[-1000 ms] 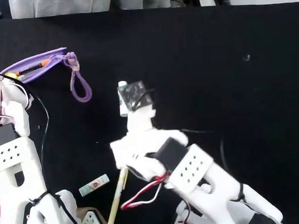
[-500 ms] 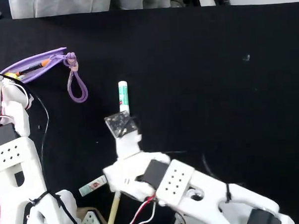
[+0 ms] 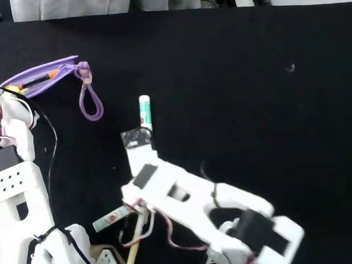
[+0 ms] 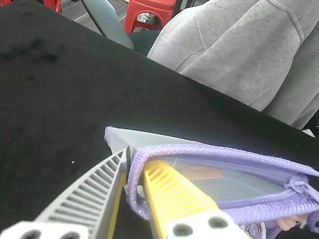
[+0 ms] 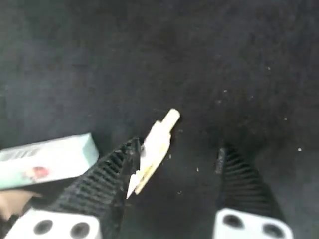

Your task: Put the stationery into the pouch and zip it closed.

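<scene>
Purple cloth pouch [image 3: 42,76] is found near the far left corner of the black table [image 3: 251,105]. An orange pen [image 3: 45,78] is seen inside it. A purple loop strap [image 3: 92,106] is knotted to one end of the pouch and is laid on the table beside it.

The other end of the pouch, the one closest to the left edge of the table, is pinched by the left claw [image 4: 135,159]. The purple edge is squeezed between a grey finger [image 4: 94,184] and a yellow finger [image 4: 169,191].

A white tube with a green label [image 3: 145,113] is laid near the middle of the table, well apart from the pouch. A small pale green box [image 3: 111,218] is laid close to the near edge of the table. A long cream stick [image 3: 134,245] is laid just beside the box.

The right claw [image 5: 177,149] is held low over these two things. Its two black fingers [image 5: 99,184] are spread wide, and nothing is gripped by them. The thin tip of the cream stick is seen in the gap, right next to one finger. The pale green box is seen on the outer side of that same finger.
</scene>
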Available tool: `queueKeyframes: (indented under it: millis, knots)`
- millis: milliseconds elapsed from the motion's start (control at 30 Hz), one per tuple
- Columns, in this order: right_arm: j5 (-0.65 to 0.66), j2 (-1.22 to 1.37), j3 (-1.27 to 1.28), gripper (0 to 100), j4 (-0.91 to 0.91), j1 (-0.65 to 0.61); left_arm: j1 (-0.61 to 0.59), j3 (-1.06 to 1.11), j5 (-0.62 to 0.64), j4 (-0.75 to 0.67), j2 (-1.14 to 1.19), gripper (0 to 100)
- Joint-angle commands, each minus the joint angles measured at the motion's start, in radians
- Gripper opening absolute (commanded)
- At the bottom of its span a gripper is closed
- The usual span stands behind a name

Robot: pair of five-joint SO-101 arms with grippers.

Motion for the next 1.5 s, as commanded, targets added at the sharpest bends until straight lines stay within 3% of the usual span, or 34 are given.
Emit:
queueKeyframes:
  millis: [0,267,500,733,867,1100,1467]
  knots:
    - [-0.017,0.124,-0.157,15.5,0.075,0.020,-0.010,-0.019,0.011,-0.034,-0.021,3]
    - [0.075,0.344,-0.372,1.2,0.230,0.020,-0.010,-0.016,0.011,-0.034,-0.021,3]
    - [0.098,0.418,-0.472,1.1,0.339,0.025,-0.008,-0.016,0.011,-0.034,-0.021,3]
    - [0.104,0.251,-0.475,1.1,0.356,0.206,-0.002,-0.016,0.011,-0.034,-0.021,3]
    - [0.221,0.050,-0.476,1.1,0.348,0.330,-0.001,-0.018,0.011,-0.032,-0.021,3]
    - [0.347,-0.349,-0.487,1.1,0.198,0.436,-0.001,-0.015,0.080,-0.025,-0.032,3]
    - [0.437,-0.676,-0.363,1.2,-0.232,0.373,0.065,-0.016,0.160,0.025,-0.032,3]
